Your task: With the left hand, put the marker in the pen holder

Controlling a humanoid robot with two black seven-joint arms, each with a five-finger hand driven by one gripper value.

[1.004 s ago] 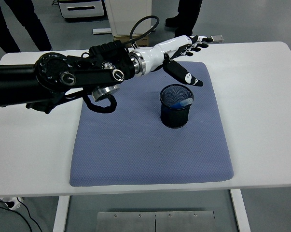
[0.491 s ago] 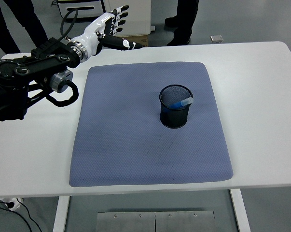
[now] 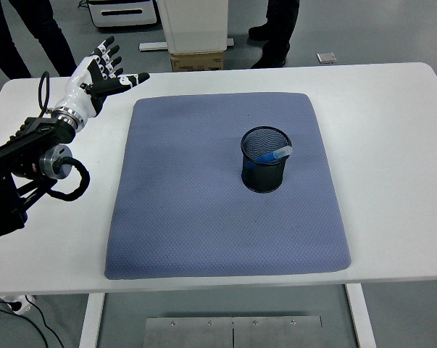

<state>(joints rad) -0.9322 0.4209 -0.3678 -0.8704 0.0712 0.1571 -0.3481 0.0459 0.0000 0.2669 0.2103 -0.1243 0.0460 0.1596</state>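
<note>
A black mesh pen holder [image 3: 265, 159] stands upright on the blue-grey mat [image 3: 204, 203], right of its middle. A blue marker [image 3: 273, 154] leans inside it, its pale cap resting at the right rim. My left hand [image 3: 102, 72] hovers over the table's far left corner, close to the mat, with its white-and-black fingers spread and nothing in them. The black left arm runs back to the left edge. My right arm does not show.
The white table [image 3: 392, 145] carries only the mat and holder. Beyond its far edge are people's legs [image 3: 30, 32], a white cabinet with a cardboard box [image 3: 196, 61] at its foot, and a small grey item [image 3: 325, 57] on the floor.
My left arm has swung far to the left, from above the holder back past the mat's left edge to the table's corner. The marker stays in the holder.
</note>
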